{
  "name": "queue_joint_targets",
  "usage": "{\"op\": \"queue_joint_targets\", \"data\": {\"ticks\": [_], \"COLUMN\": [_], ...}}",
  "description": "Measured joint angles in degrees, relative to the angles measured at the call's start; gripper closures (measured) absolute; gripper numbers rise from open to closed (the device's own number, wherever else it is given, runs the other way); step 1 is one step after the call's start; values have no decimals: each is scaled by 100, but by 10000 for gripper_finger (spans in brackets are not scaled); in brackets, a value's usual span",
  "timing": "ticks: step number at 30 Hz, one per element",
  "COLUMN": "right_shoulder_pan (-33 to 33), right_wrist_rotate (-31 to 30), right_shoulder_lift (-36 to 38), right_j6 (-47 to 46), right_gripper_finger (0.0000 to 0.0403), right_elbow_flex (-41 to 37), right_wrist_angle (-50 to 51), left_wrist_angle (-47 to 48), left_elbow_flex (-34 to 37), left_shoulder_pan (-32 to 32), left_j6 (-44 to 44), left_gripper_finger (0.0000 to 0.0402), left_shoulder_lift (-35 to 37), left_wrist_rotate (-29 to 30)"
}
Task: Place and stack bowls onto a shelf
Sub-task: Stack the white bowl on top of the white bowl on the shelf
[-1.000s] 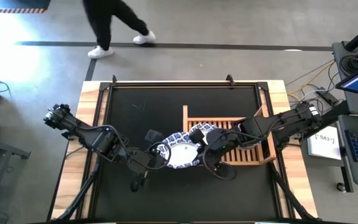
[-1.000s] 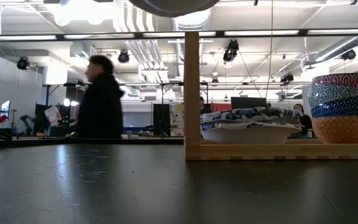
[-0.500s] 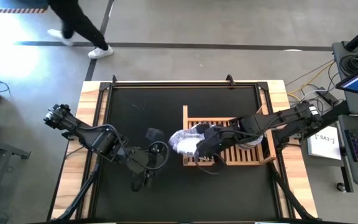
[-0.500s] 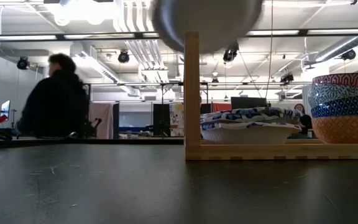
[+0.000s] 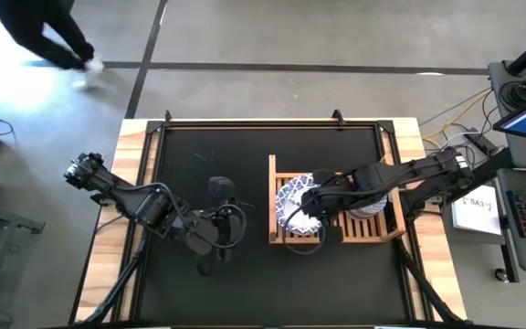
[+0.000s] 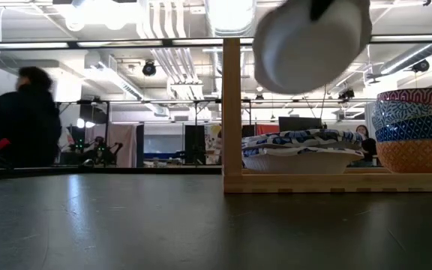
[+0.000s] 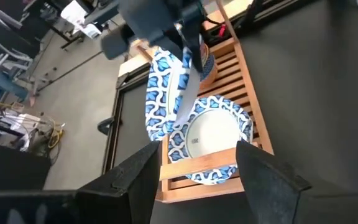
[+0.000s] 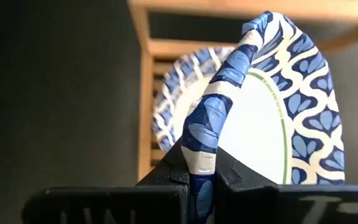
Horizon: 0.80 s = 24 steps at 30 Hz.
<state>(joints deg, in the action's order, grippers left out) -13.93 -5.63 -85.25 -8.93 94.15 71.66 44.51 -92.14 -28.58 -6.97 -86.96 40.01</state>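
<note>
A large blue-and-white patterned bowl with a white inside point(image 5: 292, 206) is being held tilted on edge, its rim clenched by the right gripper point(image 8: 201, 177), right of centre in the high view above the slatted light-wood shelf point(image 5: 373, 228). More patterned bowls point(image 6: 300, 151) are being kept stacked beneath. The left gripper point(image 5: 229, 222), fingers parted and empty, is being held left of the shelf.

Worktop point(image 5: 199, 155): black mat inside a light-wood border, with the slatted wooden shelf point(image 5: 373, 233) sitting on its right half. On the shelf's left end lies a stack of blue-and-white patterned bowls point(image 6: 300, 152); a stack of smaller coloured bowls point(image 6: 417, 131) stands at the right end, red pattern on top, blue below, yellow-orange at the bottom.
</note>
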Motion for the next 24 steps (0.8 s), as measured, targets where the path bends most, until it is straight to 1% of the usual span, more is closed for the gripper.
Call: {"op": "queue_joint_targets", "data": {"ticks": [4, 9, 18, 22, 24], "right_shoulder_pan": [0, -3, -2, 0, -4], "right_wrist_rotate": [-159, -636, -651, -666, -796], "right_shoulder_lift": [-4, -4, -4, -4, -4], "right_j6": [-112, -91, 165, 490, 714], "right_gripper_finger": [394, 394, 394, 394, 394], "right_elbow_flex": [-445, -1034, -2017, -2455, -2632], "right_wrist_angle": [-45, -483, -1854, -2411, -2575], "left_wrist_angle": [2, 7, 185, 251, 308], "left_elbow_flex": [0, 0, 0, 0, 0], "left_shoulder_pan": [0, 0, -2, -2, -2], "left_j6": [113, 507, 830, 902, 904], "left_gripper_finger": [210, 210, 209, 209, 209], "left_shoulder_lift": [0, 0, 9, 11, 11], "left_wrist_rotate": [65, 333, 404, 404, 404]}}
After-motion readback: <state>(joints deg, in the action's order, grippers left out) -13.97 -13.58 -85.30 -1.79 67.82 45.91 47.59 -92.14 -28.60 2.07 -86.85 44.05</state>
